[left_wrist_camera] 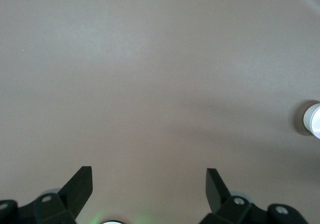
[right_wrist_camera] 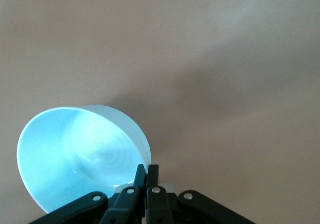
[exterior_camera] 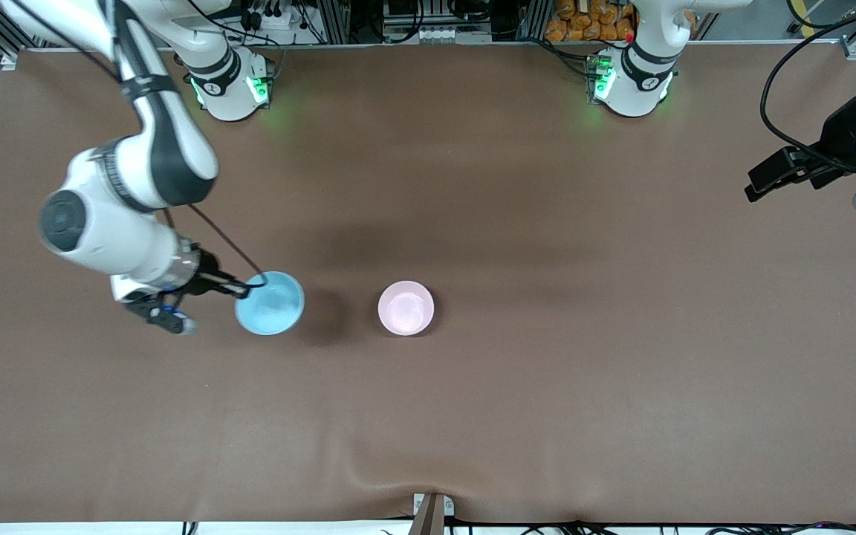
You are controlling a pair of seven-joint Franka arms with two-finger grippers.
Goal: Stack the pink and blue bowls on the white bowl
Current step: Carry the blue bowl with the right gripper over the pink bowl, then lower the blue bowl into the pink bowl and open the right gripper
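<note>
Two bowls: we see the right gripper (exterior_camera: pixel 246 287) pinching the blue bowl (exterior_camera: pixel 270 303) by its rim, at nine o'clock from the pink bowl (exterior_camera: pixel 406 307) on the table (exterior_camera: pixel 547 371). Left gripper (left_wrist_camera: pixel 149 184) waits, spread.

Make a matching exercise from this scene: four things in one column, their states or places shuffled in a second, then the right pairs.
1. blue bowl
2. pink bowl
3. left gripper
4. right gripper

A. open, holding nothing, waiting at the table's edge
B. shut on a bowl's rim
C. resting mid-table, untouched
D. held by its rim, toward the right arm's end

Pairs: 1-D, 2-C, 3-A, 4-B
</note>
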